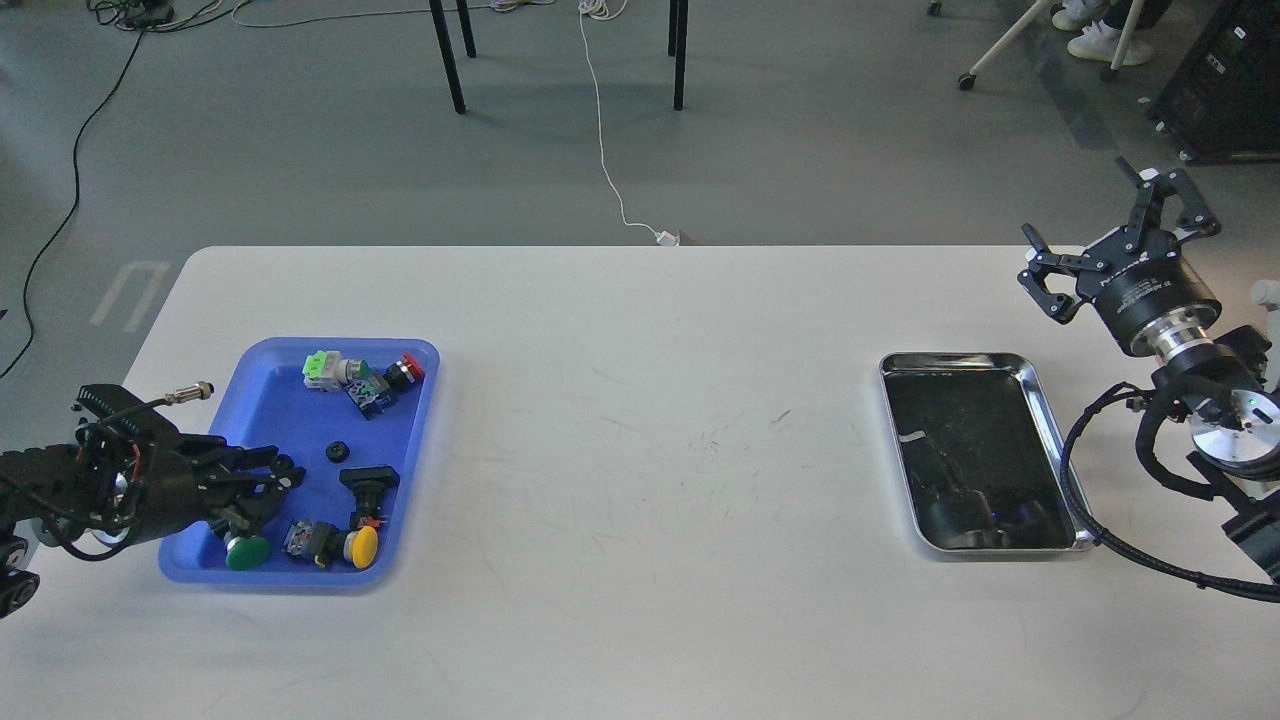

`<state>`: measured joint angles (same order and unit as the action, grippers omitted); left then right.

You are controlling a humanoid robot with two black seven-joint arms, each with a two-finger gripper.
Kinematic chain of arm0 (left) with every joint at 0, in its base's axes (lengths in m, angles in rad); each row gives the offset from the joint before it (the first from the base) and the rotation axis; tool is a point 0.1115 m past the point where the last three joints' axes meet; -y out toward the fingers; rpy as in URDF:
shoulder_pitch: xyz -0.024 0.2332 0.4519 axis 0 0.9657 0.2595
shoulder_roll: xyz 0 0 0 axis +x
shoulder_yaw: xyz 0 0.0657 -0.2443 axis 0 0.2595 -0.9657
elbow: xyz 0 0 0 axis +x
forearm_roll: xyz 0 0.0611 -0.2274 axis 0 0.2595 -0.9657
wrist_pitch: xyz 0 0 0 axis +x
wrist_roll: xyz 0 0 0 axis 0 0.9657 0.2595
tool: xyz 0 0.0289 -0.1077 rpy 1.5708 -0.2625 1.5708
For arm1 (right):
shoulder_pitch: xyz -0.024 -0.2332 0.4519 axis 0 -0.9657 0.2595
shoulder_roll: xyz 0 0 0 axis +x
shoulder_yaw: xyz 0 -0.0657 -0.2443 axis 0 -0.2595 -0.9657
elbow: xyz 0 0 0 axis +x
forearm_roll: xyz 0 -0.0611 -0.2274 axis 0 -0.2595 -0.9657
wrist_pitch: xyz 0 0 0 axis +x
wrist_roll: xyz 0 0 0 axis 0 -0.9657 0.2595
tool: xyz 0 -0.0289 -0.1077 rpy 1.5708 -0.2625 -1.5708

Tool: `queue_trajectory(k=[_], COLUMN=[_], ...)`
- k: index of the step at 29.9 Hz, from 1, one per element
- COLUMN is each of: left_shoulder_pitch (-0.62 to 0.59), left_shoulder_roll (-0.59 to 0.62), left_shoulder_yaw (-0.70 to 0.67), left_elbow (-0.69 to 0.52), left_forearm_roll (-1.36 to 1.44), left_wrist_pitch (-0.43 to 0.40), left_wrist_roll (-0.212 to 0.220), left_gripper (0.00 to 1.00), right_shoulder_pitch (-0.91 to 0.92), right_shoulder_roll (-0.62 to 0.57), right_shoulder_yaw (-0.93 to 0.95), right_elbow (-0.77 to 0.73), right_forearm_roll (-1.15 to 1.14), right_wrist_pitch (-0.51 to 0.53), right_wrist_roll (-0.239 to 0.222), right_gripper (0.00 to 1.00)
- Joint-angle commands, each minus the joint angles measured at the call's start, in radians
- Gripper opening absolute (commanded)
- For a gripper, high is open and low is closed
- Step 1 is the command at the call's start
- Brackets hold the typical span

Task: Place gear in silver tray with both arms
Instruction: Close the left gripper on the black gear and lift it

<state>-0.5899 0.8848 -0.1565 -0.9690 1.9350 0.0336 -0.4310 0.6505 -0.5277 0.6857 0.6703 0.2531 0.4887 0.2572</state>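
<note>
A small black gear (pixel 336 451) lies in the middle of the blue plastic tray (pixel 270 400) at the left of the table. My left gripper (pixel 282 480) reaches into that tray from the left, just left of the gear and a little nearer; its dark fingers lie close together and I cannot tell them apart. The silver tray (pixel 1040 400) sits at the right of the table, with nothing in it. My right gripper (pixel 1120 240) is raised beyond and right of the silver tray, its pronged fingers spread open and empty.
The blue tray also holds several push-button switches: green-and-grey (pixel 330 370), red (pixel 408 370), green-capped (pixel 247 552), yellow-capped (pixel 362 545) and a black one (pixel 368 482). A black cable (pixel 1120 545) loops by the silver tray's right rim. Chair legs and floor cables lie beyond the table.
</note>
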Motion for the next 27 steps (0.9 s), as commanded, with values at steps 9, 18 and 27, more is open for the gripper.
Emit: queue_trajectory(k=[9, 18, 27], left_shoulder_pitch=[-0.002, -0.027, -0.200], left_shoulder_roll=[0.000, 0.000, 0.017], left_shoulder_yaw=[-0.001, -0.008, -0.008], left_elbow=[0.004, -0.010, -0.080], left_forearm_roll=[0.001, -0.008, -0.010], left_wrist_pitch=[0.000, 0.000, -0.012], left_wrist_roll=[0.008, 0.006, -0.003], left_gripper=[0.20, 0.15, 0.15], right_shoulder_pitch=[0.009, 0.009, 0.003], right_shoulder_roll=[0.002, 0.000, -0.014], right_shoulder_yaw=[0.000, 0.000, 0.000], right_elbow=[-0.001, -0.001, 0.014], right_forearm_roll=[0.000, 0.000, -0.003], right_wrist_pitch=[0.000, 0.000, 0.000], right_wrist_roll=[0.001, 0.001, 0.001], right_gripper=[0.99, 0.99, 0.99])
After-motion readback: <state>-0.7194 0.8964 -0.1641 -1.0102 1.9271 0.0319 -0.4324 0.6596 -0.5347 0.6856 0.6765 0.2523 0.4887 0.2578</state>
